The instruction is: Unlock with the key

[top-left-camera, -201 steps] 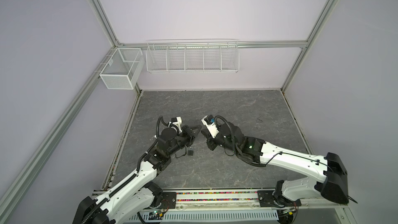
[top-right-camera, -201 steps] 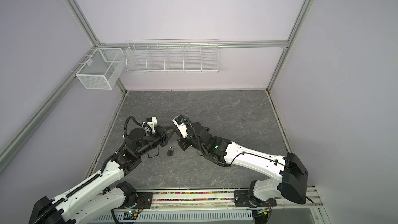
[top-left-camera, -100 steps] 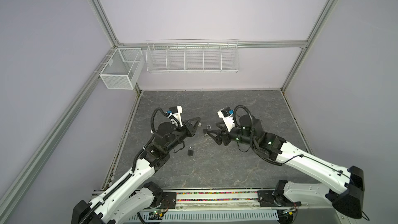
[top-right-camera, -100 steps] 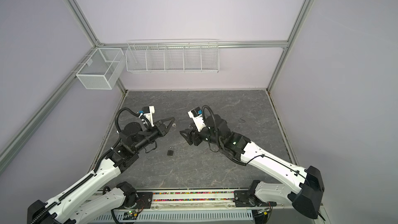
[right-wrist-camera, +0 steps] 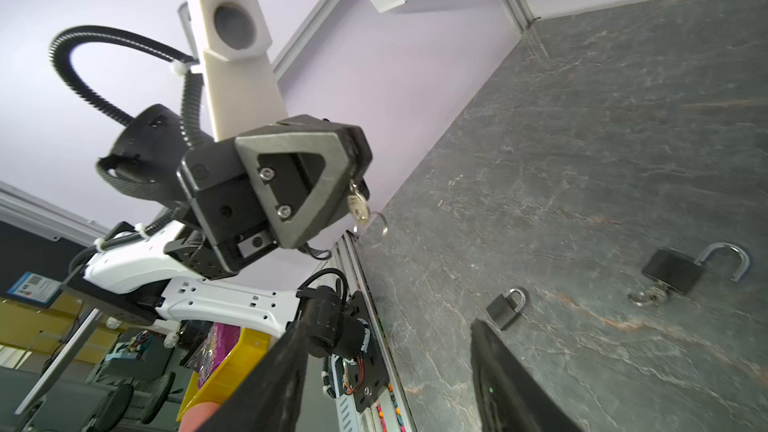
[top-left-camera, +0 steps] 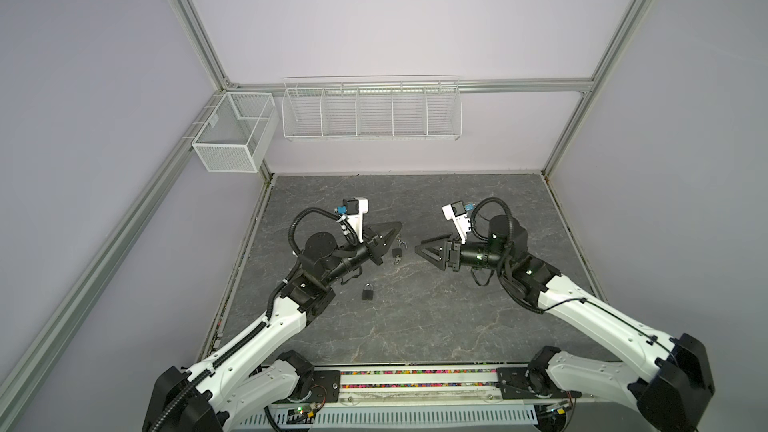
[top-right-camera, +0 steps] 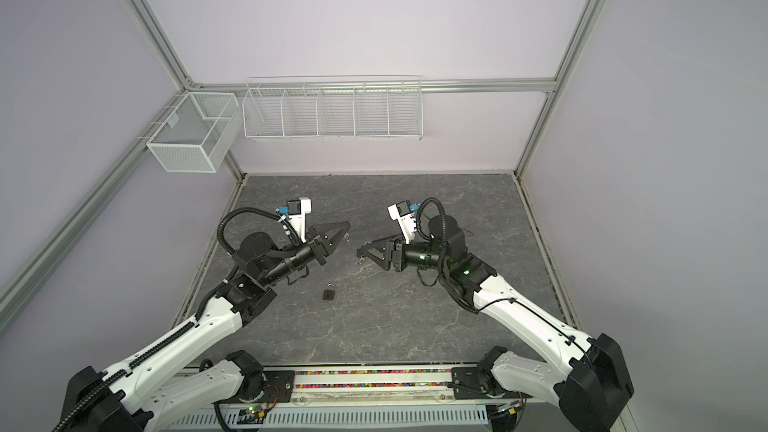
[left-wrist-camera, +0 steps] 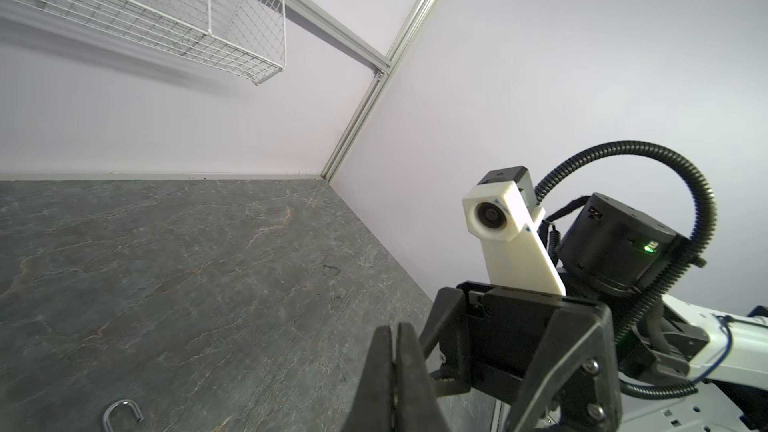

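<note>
The key (right-wrist-camera: 358,205), ring dangling, is pinched in the closed left tool (top-left-camera: 398,225), raised near the open padlock (right-wrist-camera: 671,270), which lies on the bench (top-left-camera: 415,326) with a second key (right-wrist-camera: 648,296) at its base. A closed padlock (top-left-camera: 368,291) lies near the open padlock. The right tool (top-left-camera: 419,245) gapes empty high above the open padlock. Beyond it, a five-bay wire rack (top-left-camera: 370,112) and a mesh basket (top-left-camera: 232,139) hang on the walls.
</note>
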Tool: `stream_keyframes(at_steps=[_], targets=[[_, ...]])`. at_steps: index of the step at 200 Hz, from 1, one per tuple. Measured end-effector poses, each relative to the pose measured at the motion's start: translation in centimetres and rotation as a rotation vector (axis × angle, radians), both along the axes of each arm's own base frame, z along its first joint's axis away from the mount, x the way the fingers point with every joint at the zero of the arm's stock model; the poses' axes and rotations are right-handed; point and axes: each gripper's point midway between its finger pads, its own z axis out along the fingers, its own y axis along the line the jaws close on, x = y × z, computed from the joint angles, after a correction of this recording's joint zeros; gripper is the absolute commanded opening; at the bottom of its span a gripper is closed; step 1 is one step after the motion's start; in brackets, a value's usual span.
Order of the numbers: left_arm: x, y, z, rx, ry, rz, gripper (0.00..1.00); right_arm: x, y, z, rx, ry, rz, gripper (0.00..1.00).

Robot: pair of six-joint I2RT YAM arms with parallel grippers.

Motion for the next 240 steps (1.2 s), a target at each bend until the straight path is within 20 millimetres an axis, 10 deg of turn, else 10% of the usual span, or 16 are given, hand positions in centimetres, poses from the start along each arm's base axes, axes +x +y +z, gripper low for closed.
stream_keyframes(at_steps=[240], targets=[[-2.2,-0.7,3.1,-0.086,-0.101,-0.118,0.00,-0.2,4.0,3.1,0.143,-0.054,0.115,0.24]])
